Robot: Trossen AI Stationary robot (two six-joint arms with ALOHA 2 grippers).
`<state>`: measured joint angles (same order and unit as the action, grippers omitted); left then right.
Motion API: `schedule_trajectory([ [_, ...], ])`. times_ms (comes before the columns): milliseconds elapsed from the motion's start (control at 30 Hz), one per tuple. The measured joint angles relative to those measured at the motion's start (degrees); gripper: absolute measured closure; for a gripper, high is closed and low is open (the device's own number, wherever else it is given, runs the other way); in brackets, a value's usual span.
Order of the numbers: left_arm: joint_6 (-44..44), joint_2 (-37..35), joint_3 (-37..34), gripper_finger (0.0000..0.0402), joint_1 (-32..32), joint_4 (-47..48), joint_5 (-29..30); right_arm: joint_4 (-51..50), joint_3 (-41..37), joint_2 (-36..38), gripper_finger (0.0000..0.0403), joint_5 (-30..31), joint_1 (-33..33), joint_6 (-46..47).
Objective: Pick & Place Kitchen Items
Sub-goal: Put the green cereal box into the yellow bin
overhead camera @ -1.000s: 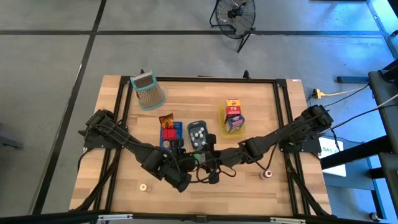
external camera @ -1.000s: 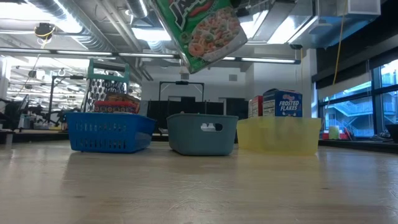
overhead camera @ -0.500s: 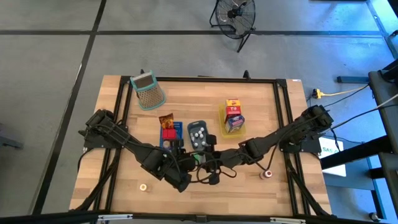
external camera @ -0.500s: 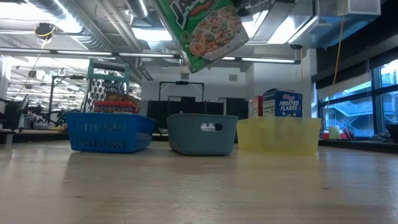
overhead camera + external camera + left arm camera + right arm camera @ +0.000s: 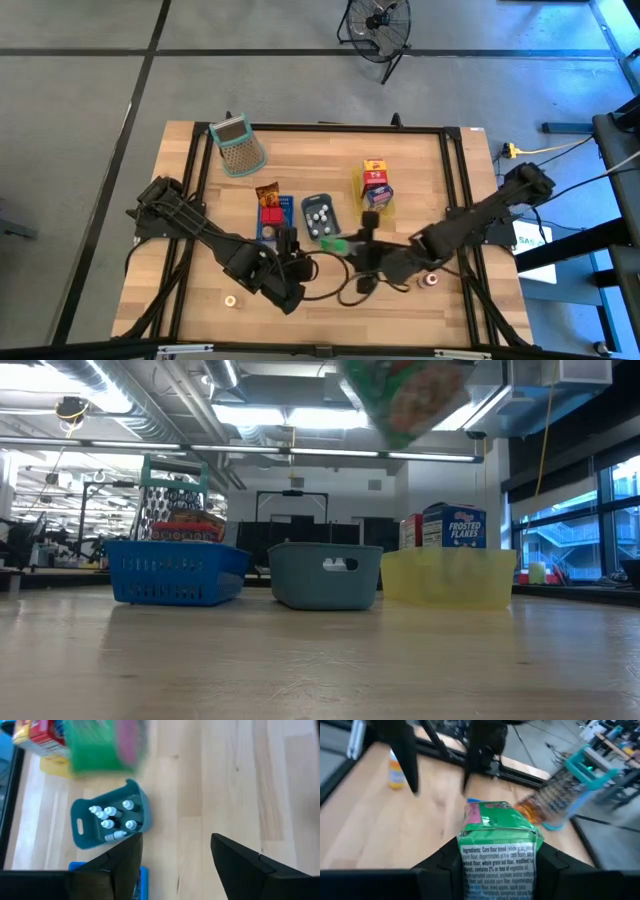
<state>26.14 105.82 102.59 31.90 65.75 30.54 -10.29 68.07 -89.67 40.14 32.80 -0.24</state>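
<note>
Since a moment ago the right gripper (image 5: 497,865) has swung rightward, carrying the green carton (image 5: 497,852) clamped between its fingers above the table (image 5: 200,200), near the grey-blue tray (image 5: 318,218). The carton is glossy, printed cardboard. The left gripper (image 5: 175,855) hangs spread, empty.

Right end effector (image 5: 345,243) clamped mid-table; left end effector (image 5: 291,243) beside it, fingers apart.

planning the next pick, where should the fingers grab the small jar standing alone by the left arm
Grip the small jar across its round body, just below the cap, coming straight down. It stands upright and alone on bare wood, leaving room either side. The open left gripper is nearer; the right gripper holds the green carton.
</note>
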Motion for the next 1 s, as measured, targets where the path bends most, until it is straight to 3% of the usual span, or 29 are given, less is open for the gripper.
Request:
schedule_trajectory([
  [233, -0.8, 0.0, 0.0, 0.0177, 0.3, 0.0, -0.1, -12.6, 0.0, 8.3, 0.0251, 7.4, 6.4, 2.7],
  [400, -0.5, 0.0, 0.0, 0.0176, 0.2, -0.1, -0.1, -30.6, 0.3, 17.7, 0.0251, 20.6, 11.7, 10.3],
  [500, -0.4, 0.0, 0.0, 0.0176, 0.2, -0.3, -0.1, -40.6, 2.1, 24.3, 0.0251, 23.3, 13.7, 16.8],
  [567, -0.4, 0.0, 0.0, 0.0178, 0.0, -0.3, -0.3, -45.4, 3.2, 28.6, 0.0251, 22.1, 13.8, 19.1],
  [667, -0.4, 0.0, 0.0, 0.0180, -0.2, -0.5, -2.0, -55.5, 4.0, 35.2, 0.0251, 15.4, 13.7, 23.0],
  [800, -0.4, 0.0, 0.0, 0.0180, -0.1, -0.5, -3.2, -67.6, 2.6, 45.1, 0.0251, 5.9, 12.9, 37.3],
  [900, -0.4, 0.0, 0.0, 0.0180, -0.1, -0.7, -3.2, -64.3, -3.7, 52.1, 0.0251, 2.8, 13.1, 40.6],
  [1000, -0.4, 0.0, 0.0, 0.0180, -0.1, -1.1, -3.2, -55.5, -13.6, 58.5, 0.0251, 1.7, 13.0, 37.0],
])
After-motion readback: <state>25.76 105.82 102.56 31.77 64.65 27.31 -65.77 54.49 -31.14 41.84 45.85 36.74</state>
